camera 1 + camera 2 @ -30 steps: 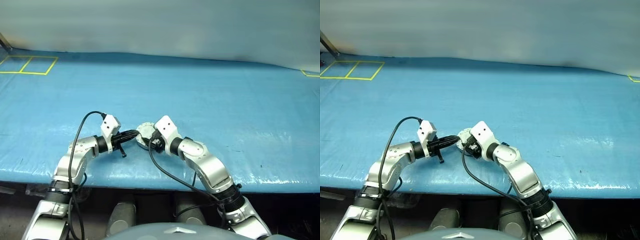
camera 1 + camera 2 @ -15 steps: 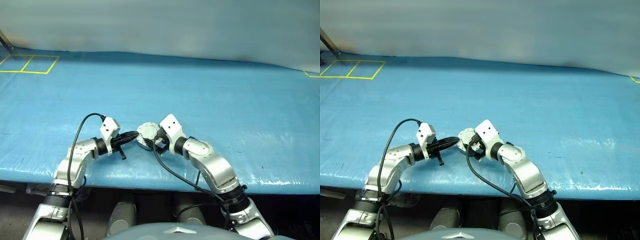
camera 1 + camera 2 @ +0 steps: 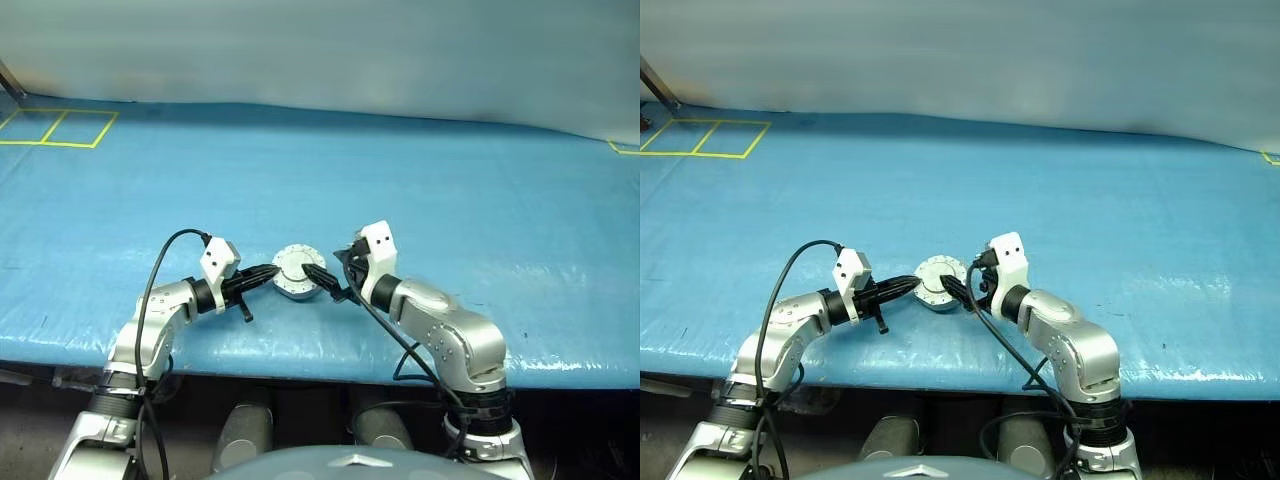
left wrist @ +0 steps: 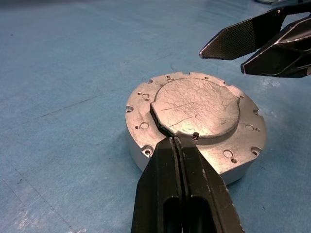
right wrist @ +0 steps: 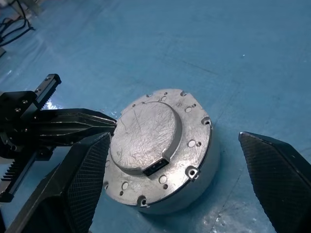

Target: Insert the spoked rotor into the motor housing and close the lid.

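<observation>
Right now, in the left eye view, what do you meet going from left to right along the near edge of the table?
Left hand, shut → motor housing with its lid closed → right hand, open, all on the blue table.

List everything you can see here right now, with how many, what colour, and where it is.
motor housing: one, silver, on the blue table near its front edge, between the two grippers.
lid: one, scratched silver-grey disc, lying closed and flat on top of the housing.
table: one, covered in blue sheeting.
yellow tape lines: one set of squares at the table's far left corner, a short piece at the far right edge.
left gripper: one, black fingers shut, tips at the housing's left edge.
right gripper: one, black fingers wide open, at the housing's right side.
</observation>
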Robot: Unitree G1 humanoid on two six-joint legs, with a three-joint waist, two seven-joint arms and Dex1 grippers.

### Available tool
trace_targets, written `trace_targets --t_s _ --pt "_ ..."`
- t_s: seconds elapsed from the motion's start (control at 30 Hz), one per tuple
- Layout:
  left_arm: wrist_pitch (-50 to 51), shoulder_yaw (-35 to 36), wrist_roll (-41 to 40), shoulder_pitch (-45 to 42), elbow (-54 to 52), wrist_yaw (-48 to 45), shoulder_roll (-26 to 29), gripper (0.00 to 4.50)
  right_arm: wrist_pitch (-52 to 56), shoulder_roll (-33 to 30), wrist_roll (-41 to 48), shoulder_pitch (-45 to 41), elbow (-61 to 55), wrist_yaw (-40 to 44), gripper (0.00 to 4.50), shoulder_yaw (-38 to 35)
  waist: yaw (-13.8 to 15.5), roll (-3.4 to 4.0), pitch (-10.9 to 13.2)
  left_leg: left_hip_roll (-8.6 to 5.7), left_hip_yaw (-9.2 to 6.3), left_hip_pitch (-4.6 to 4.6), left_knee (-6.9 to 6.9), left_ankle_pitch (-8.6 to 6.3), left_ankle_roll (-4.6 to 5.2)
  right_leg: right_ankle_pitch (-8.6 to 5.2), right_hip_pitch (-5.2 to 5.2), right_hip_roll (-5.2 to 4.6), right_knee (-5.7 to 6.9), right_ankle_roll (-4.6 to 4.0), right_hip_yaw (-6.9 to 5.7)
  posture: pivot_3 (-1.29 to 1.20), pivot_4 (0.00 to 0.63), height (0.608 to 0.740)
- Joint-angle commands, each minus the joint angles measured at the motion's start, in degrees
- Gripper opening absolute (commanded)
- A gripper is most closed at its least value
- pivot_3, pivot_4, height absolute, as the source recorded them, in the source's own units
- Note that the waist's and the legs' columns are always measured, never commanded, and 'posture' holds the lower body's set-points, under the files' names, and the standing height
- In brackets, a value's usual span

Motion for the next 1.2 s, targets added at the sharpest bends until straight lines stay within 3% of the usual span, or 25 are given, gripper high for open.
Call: trace_targets --t_s 0.03,0.5,1.03,1.2 --pt "0.1 -0.9 0.7 0.8 0.2 -0.3 -0.2 0.00 3.0 1.7 5.3 0.1 0.2 -0.3 4.47 -3.7 0.0 0.02 0.0 0.00 0.01 0.00 0.00 0.00 0.00 0.00 0.00 0.00 0.00 0.00 0.01 0.00 0.150 0.740" --pt "-0.5 -0.5 1.0 1.7 0.0 0.1 0.1 0.00 10.0 11.2 21.5 -0.7 7.9 -7.0 4.47 -16.6 -0.1 0.07 0.0 0.00 0.01 -0.03 -0.02 0.00 0.00 0.00 -0.02 -0.01 -0.02 0.00 0.00 0.00 0.150 0.740" --pt "-0.8 -0.5 1.4 1.6 0.5 0.5 0.2 0.00 7.4 11.6 29.6 0.0 13.3 -11.6 4.47 -12.7 -0.1 0.14 0.1 0.00 0.01 -0.04 -0.02 0.00 0.01 0.00 -0.02 -0.01 -0.04 0.00 0.00 0.00 0.150 0.740" --pt "-0.8 -0.5 1.5 1.6 0.5 0.6 0.2 0.00 6.4 11.1 31.3 0.1 13.7 -11.8 2.94 -12.1 -0.1 0.15 0.1 0.00 0.01 -0.04 -0.02 0.00 0.01 0.00 -0.03 0.00 -0.04 0.00 0.00 0.00 0.150 0.740"
